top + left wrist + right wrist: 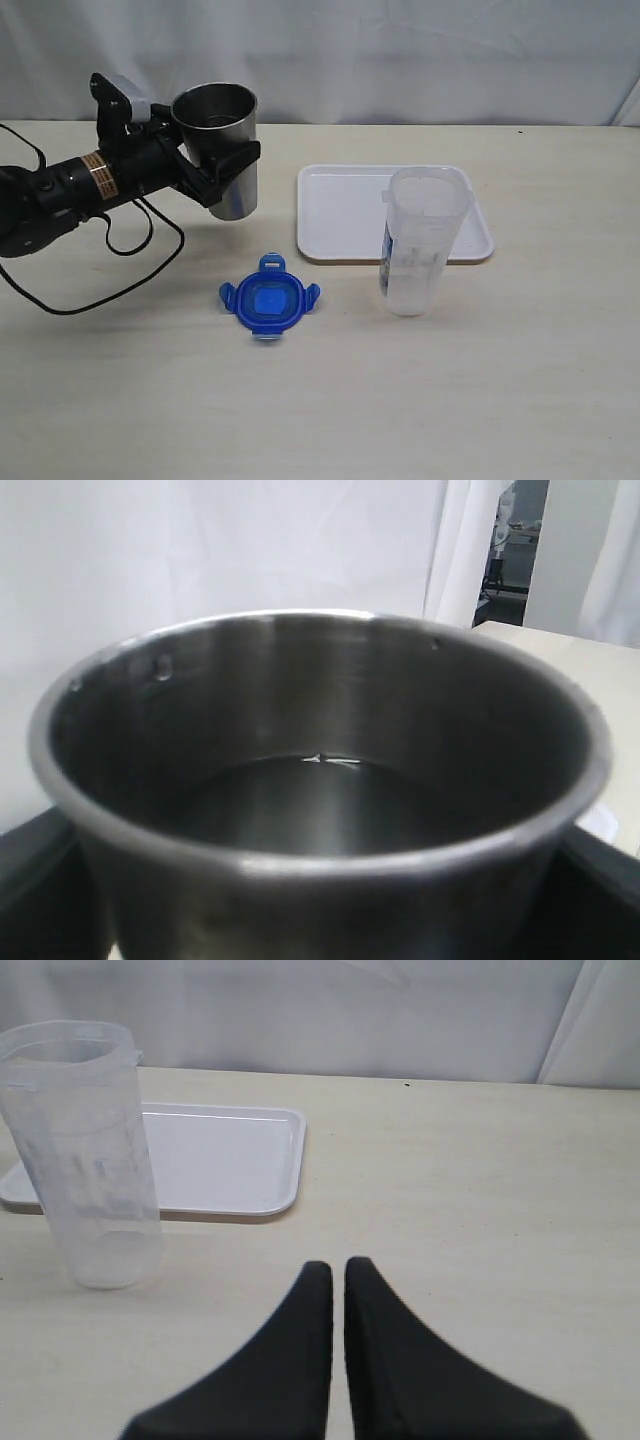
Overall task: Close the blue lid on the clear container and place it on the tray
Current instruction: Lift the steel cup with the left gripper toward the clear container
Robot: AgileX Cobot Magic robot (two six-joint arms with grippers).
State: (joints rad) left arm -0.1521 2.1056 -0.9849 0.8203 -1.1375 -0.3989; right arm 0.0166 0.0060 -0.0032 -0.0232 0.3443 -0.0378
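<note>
While the left gripper [228, 168] clamps the steel tumbler [215, 110], the blue lid [269, 300] lies flat beside the open, upright clear container [420, 240] just before the tray [340, 210], well apart from the right gripper [337, 1272], whose jaws are almost pressed together, empty.

Bright blue lid [269, 304], white tray [340, 212], clear container [422, 245] with blue-white label [387, 262], grey steel tumbler [222, 125], black right claw [337, 1278], pale beige tabletop [500, 390].

Your left arm [50, 195] is black with a tan striped band [95, 172], a grey block [128, 97] at one o'clock, black cable [182, 238] looping at six. Your right gripper [337, 1272] has black tapered fingers [290, 1370].
</note>
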